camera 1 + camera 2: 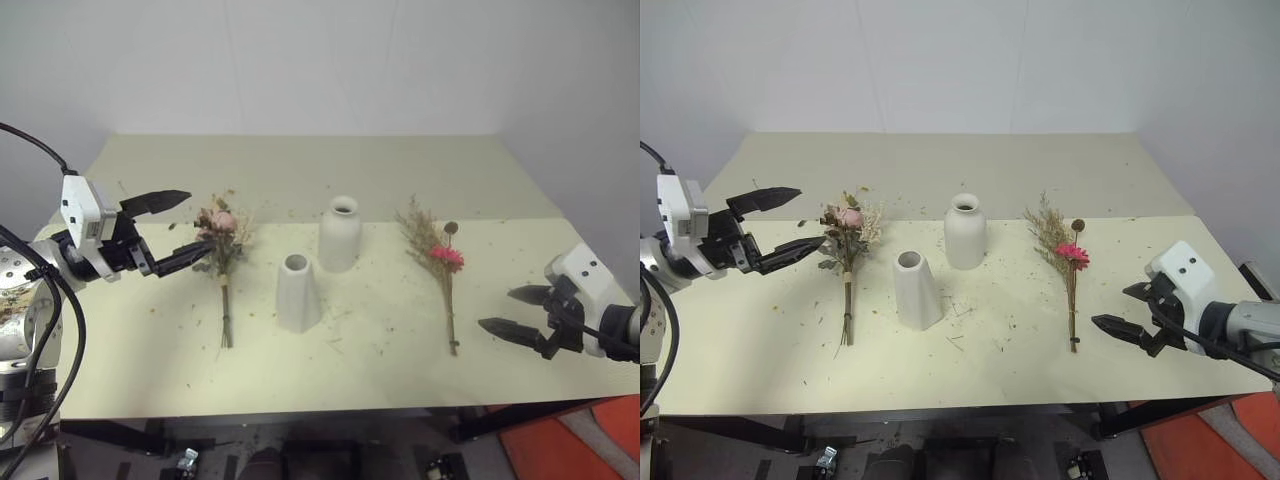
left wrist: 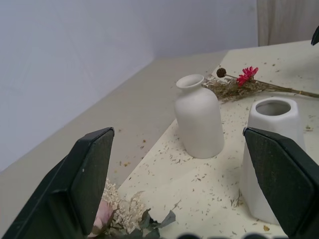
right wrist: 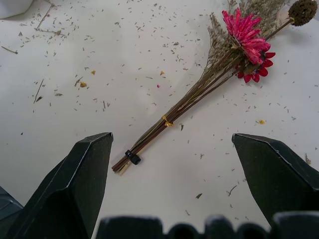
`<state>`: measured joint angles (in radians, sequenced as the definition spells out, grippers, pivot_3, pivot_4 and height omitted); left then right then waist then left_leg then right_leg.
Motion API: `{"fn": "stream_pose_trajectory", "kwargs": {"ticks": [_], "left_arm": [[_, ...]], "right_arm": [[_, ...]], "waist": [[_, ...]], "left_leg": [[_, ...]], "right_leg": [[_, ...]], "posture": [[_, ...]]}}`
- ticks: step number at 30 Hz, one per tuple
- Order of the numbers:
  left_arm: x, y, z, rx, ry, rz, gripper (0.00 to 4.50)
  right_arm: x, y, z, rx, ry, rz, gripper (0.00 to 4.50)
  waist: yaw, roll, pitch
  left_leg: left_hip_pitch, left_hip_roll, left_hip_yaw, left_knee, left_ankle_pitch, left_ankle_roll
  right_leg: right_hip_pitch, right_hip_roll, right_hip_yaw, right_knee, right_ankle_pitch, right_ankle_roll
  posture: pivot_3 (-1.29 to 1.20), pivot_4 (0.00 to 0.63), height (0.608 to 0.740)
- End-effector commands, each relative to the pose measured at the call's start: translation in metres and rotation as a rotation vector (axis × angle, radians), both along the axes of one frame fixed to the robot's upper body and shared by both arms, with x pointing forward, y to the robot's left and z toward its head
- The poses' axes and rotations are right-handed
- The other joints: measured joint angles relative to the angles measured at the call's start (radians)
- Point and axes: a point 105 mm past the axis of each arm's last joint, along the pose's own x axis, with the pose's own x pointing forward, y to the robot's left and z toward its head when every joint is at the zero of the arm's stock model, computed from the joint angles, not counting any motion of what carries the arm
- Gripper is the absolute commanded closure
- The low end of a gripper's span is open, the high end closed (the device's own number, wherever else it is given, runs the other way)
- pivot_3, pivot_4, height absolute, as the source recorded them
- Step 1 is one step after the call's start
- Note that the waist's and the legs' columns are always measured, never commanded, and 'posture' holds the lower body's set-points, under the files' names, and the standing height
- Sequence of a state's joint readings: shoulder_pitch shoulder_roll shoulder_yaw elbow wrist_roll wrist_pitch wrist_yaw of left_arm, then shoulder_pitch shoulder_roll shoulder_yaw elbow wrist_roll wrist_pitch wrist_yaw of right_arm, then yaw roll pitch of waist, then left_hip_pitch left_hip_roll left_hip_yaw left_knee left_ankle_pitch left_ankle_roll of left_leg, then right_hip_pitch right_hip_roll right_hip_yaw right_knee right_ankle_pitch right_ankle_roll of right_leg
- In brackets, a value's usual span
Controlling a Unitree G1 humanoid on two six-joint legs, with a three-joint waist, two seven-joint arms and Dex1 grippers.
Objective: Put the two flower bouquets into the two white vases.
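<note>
Two dried bouquets, a pink rose bunch (image 1: 222, 250) and a magenta daisy bunch (image 1: 441, 266), lay flat on the desk (image 1: 380, 360). Two white vases, a cone (image 1: 297, 292) and a bottle (image 1: 340, 233), stood between them. Both grippers, left (image 1: 172, 229) and right (image 1: 512, 311), had jaws spread, empty.

Left gripper (image 1: 172, 231) and right gripper (image 1: 518, 310), fingers spread, empty.

Magenta daisy bouquet (image 3: 209, 84) flat left of spread right claw (image 3: 172, 164) fingers.

Right gripper (image 1: 512, 311) has bare table between it and the magenta bouquet (image 1: 443, 270); left gripper (image 1: 172, 230) sits just beside the rose bouquet (image 1: 222, 250), both vases (image 1: 298, 293) beyond it
</note>
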<state>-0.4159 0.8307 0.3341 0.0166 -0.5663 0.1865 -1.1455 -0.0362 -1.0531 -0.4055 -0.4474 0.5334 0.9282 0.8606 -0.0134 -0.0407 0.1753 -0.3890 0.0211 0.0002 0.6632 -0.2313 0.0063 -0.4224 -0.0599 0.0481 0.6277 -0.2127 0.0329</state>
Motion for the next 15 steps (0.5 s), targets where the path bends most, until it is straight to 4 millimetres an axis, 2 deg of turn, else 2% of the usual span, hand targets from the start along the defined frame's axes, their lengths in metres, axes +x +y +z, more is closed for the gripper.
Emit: {"fn": "stream_pose_trajectory", "kwargs": {"ticks": [1,10,15], "left_arm": [[-0.004,-0.004,0.014,-0.002,-0.056,-0.017,0.0],[-0.006,-0.005,0.008,0.024,-0.025,-0.031,0.0],[-0.008,-0.014,0.015,0.0,-0.044,-0.074,0.0]], "right_arm": [[0.0,-0.002,0.011,-0.024,-0.029,-0.009,0.01],[-0.002,-0.002,0.012,-0.045,-0.029,0.001,0.01],[0.007,0.002,0.028,0.028,-0.065,-0.018,0.01]], "waist": [[-0.001,0.0,0.0],[-0.001,0.0,0.0],[-0.003,0.0,0.0]], "left_leg": [[0.0,0.0,0.0,0.0,0.0,0.0],[0.0,0.0,0.0,0.0,0.0,0.0],[0.0,0.0,0.0,0.0,0.0,0.0]], "right_leg": [[0.0,0.0,0.0,0.0,0.0,0.0],[0.0,0.0,0.0,0.0,0.0,0.0],[0.0,0.0,0.0,0.0,0.0,0.0]], "posture": [[0.0,0.15,0.74],[0.0,0.15,0.74],[0.0,0.15,0.74]]}}
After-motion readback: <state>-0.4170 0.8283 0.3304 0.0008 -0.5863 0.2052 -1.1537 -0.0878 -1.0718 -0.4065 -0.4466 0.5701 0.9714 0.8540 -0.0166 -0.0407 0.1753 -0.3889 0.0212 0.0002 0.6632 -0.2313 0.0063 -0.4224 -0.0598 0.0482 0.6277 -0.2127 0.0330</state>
